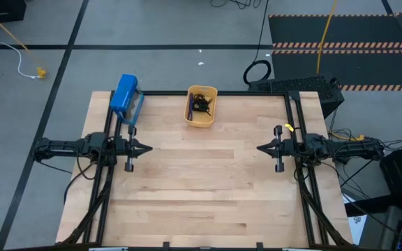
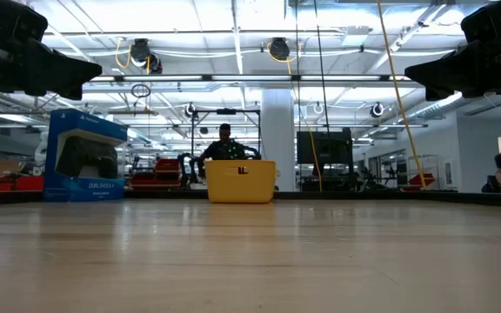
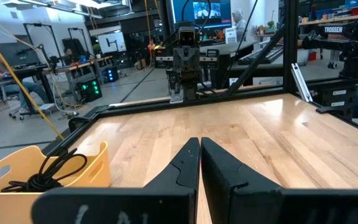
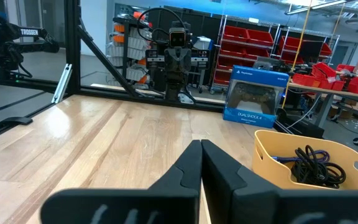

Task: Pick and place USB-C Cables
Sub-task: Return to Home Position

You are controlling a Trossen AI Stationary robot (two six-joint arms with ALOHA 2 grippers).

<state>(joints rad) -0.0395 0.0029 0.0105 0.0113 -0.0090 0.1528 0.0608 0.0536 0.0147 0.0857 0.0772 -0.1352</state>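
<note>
The orange tray [image 1: 201, 106] stands near the table's far edge, at its middle. Inside it lie the USB-C cables [image 1: 200, 104] in a tangle: black cords [image 4: 319, 165] and a blue-purple one [image 4: 279, 160]; the left wrist view shows black loops [image 3: 51, 172] over the tray's rim. My left gripper [image 1: 148, 148] hovers shut at the table's left side, pointing right. My right gripper [image 1: 260, 148] hovers shut at the right side, pointing left. Both are well short of the tray and hold nothing.
A blue game-controller box [image 1: 125, 95] stands at the table's far left corner, left of the tray. A black frame rail [image 1: 243, 93] runs along the far edge. Bare wood [image 1: 201, 181] lies between the two grippers. People sit in the room beyond.
</note>
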